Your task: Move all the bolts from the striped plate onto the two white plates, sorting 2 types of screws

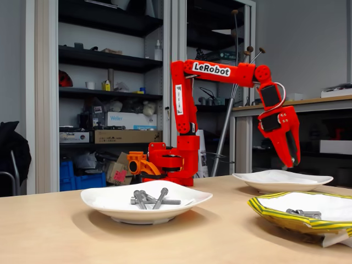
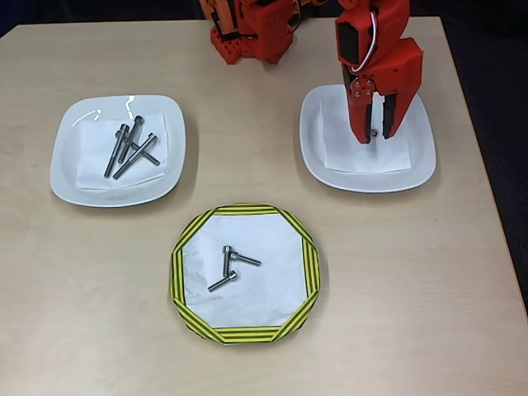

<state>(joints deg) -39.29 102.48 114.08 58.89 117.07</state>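
the red pincer (image 2: 378, 132) hangs over the right plain white plate (image 2: 417, 169), narrow around a short grey bolt (image 2: 374, 132), seemingly mid-drop. three short bolts (image 2: 230, 266) wait on the yellow green-striped plate (image 2: 309, 268); long bolts (image 2: 130, 147) fill the left white plate (image 2: 66, 169). next: release, then return.

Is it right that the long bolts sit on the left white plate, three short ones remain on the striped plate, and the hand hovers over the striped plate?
Not quite. In the overhead view the hand is over the right white plate, not the striped plate. The rest holds: long bolts on the left white plate, three short bolts on the striped one.
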